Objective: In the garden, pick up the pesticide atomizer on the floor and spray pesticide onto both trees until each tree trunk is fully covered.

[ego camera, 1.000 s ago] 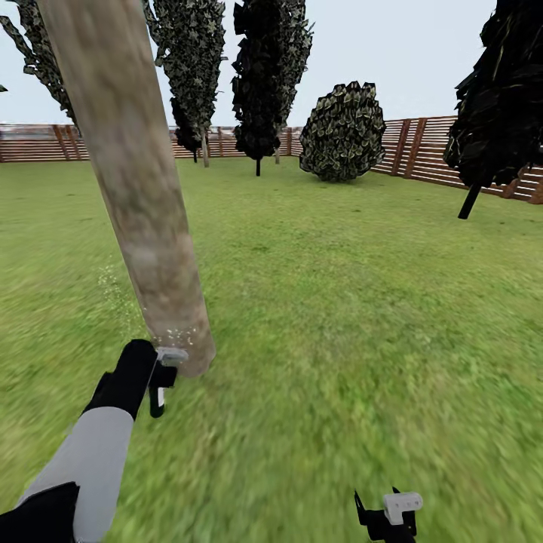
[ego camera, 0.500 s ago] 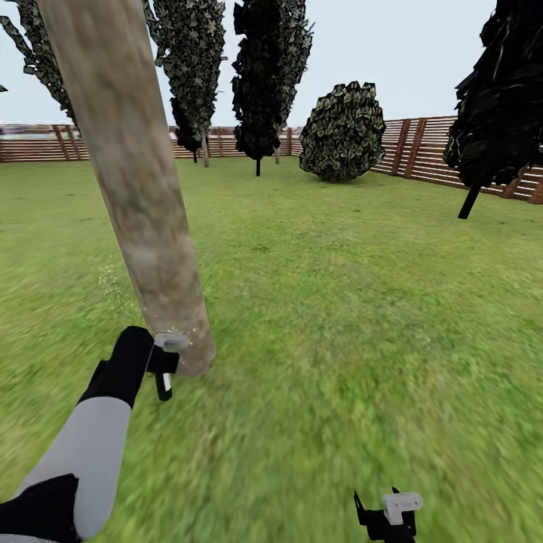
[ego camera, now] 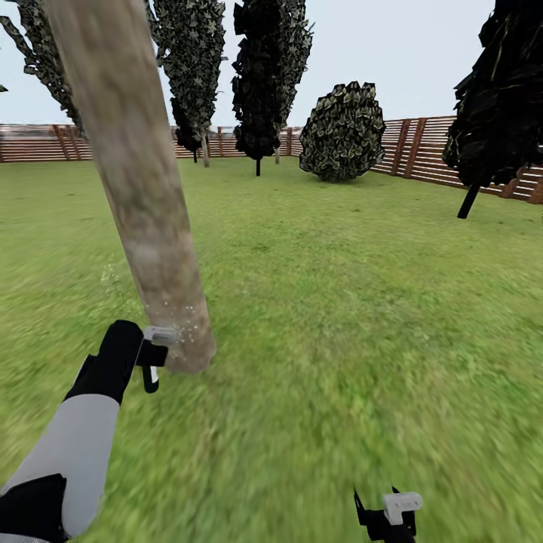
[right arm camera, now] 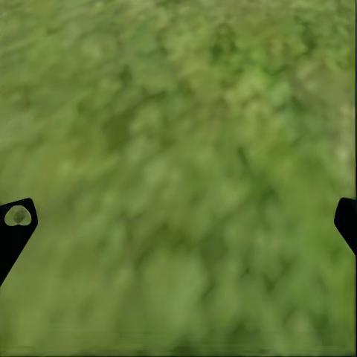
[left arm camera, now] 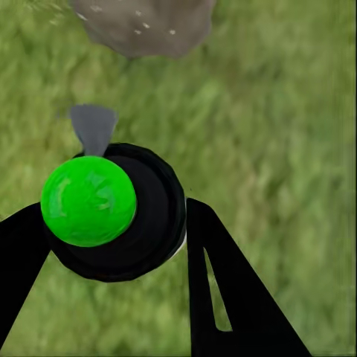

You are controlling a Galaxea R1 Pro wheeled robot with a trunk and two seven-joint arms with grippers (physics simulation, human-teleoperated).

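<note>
One thick, pale grey-tan tree trunk (ego camera: pixel 143 204) leans across the left of the head view and meets the lawn by my left hand. My left gripper (ego camera: pixel 149 362) is shut on the pesticide atomizer (ego camera: pixel 153 354), whose pale grey spray head (ego camera: pixel 160 333) points at the trunk's base. Whitish specks of pesticide (ego camera: pixel 187 326) dot the bark there. In the left wrist view the atomizer (left arm camera: pixel 111 212) sits between the black fingers (left arm camera: pixel 223 290), with the trunk's foot (left arm camera: pixel 141 26) just beyond its nozzle. My right gripper (ego camera: pixel 388 514) hangs open and low over the grass (right arm camera: pixel 178 149).
Green lawn (ego camera: pixel 354 302) spreads all around. Dark-leaved thin-stemmed trees (ego camera: pixel 268 75), a round bush (ego camera: pixel 343 132) and another dark tree (ego camera: pixel 498 98) stand far back by the brown slat fence (ego camera: pixel 422 151).
My left gripper has carried the atomizer a little up and to the left beside the trunk's base. More specks now show on the bark there. The right arm has stayed put.
</note>
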